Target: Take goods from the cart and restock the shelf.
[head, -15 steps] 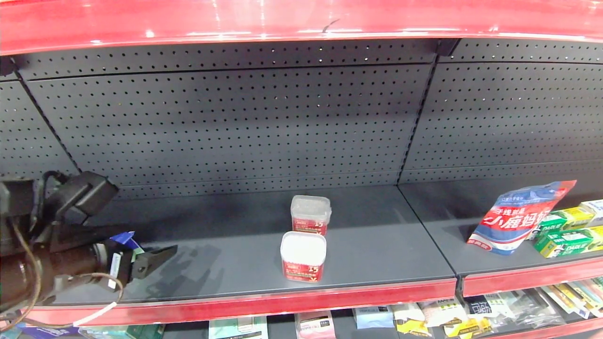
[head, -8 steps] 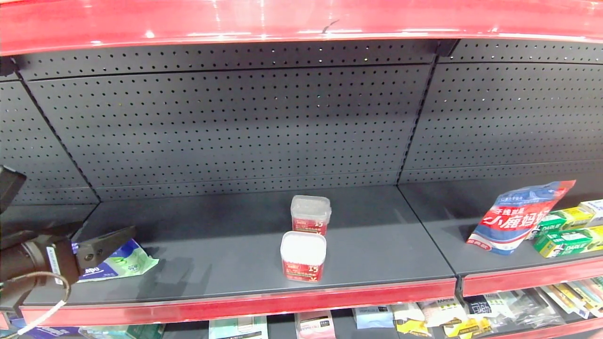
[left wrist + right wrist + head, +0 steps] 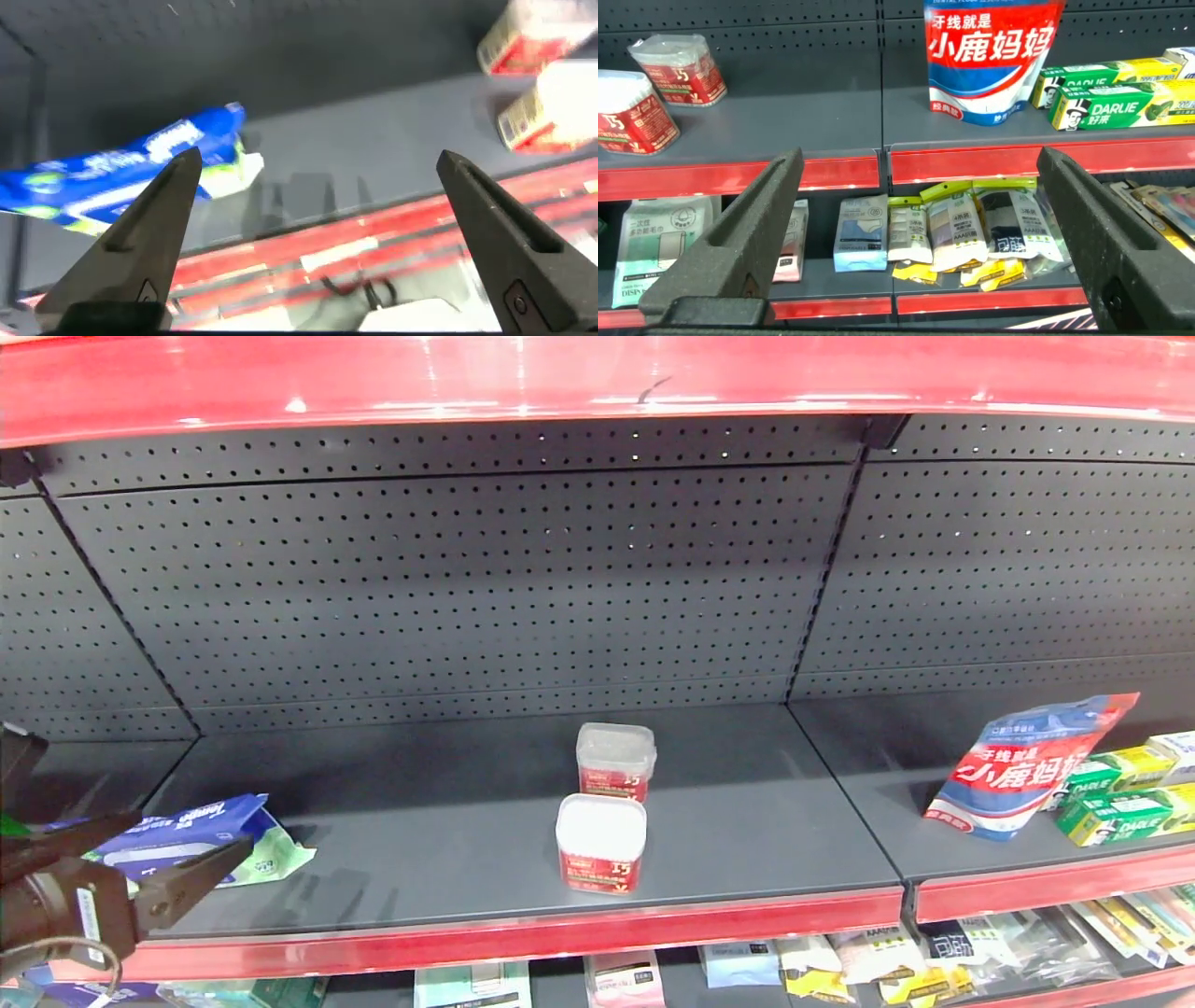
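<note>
While the blue pack [image 3: 187, 817] is lying at the left end of the shelf [image 3: 448, 840], the left hand [image 3: 191, 835] is being held wide open just in front of it; the right hand [image 3: 920, 159] is likewise being held wide open.

Tissue pack [image 3: 201, 817] lies left of tubs [image 3: 600, 845] on shelf [image 3: 420, 831]

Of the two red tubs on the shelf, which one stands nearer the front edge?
The white-topped tub, close to the shelf's red front edge. The other tub, with a greyer top, stands just behind it, deeper in.
</note>
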Tool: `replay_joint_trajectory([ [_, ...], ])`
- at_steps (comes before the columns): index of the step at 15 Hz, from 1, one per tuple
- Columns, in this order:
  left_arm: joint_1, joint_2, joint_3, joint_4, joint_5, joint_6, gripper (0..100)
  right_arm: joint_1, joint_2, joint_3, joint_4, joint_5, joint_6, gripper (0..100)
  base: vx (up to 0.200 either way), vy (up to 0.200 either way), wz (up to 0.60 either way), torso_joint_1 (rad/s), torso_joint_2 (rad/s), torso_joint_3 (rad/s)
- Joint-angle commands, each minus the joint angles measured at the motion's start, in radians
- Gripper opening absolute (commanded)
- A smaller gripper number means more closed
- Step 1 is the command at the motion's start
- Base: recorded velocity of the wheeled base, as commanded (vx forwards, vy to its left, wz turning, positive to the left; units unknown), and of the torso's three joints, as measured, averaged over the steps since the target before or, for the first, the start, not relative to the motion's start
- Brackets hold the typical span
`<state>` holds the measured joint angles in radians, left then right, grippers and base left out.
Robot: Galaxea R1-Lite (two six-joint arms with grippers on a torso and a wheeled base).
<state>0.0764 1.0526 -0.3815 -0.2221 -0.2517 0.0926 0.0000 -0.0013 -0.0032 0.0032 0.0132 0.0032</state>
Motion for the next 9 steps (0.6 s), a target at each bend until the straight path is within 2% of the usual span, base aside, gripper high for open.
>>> replay_joint_trajectory([
  [1,-0.004,0.176,-0.074,0.004,-0.038,0.001,100,0.0,0.001,0.0,0.0,0.001,0.0,100,0.0,0.0,0.0,0.0,0.0,0.0],
  [2,-0.05,0.238,-0.129,0.037,-0.047,0.003,100,0.0,0.001,0.0,0.0,0.001,0.0,100,0.0,0.0,0.0,0.0,0.0,0.0],
  [5,-0.221,0.297,-0.154,0.084,-0.038,0.009,100,0.0,0.001,0.0,0.0,0.001,0.0,100,0.0,0.0,0.0,0.0,0.0,0.0],
  [7,-0.26,0.308,-0.145,0.086,-0.037,0.004,100,0.0,0.001,0.0,0.0,0.001,0.001,100,0.0,0.0,0.0,0.0,0.0,0.0],
  [9,-0.26,0.294,-0.152,0.084,-0.031,0.006,100,0.0,0.001,0.0,0.0,0.001,0.0,100,0.0,0.0,0.0,0.0,0.0,0.0],
])
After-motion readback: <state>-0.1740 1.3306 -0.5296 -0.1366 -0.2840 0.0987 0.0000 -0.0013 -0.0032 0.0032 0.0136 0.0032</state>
